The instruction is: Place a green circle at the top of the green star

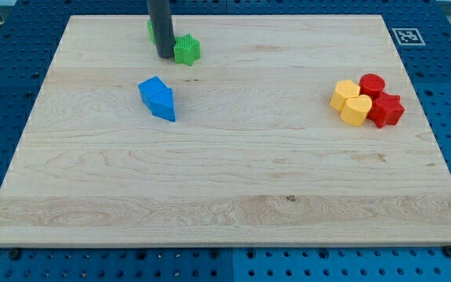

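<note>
A green star (186,50) lies near the view's top left on the wooden board (225,180). A green circle (151,30) sits just up and left of it, mostly hidden behind the dark rod. My tip (165,56) rests on the board between the two, touching the star's left side and just below right of the circle.
Two blue blocks (157,98) lie together below the rod. At the view's right is a cluster: two yellow blocks (351,102), a red cylinder (373,84) and a red star (387,110). A fiducial marker (406,35) sits at the top right corner.
</note>
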`<action>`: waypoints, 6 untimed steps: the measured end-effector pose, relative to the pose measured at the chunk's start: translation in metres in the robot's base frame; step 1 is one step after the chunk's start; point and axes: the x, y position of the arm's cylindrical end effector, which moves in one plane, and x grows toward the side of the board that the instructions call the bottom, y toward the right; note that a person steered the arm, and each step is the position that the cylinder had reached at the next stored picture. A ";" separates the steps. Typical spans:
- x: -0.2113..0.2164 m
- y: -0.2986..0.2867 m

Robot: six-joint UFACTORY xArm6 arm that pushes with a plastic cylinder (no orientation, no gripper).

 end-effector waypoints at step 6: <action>-0.018 0.018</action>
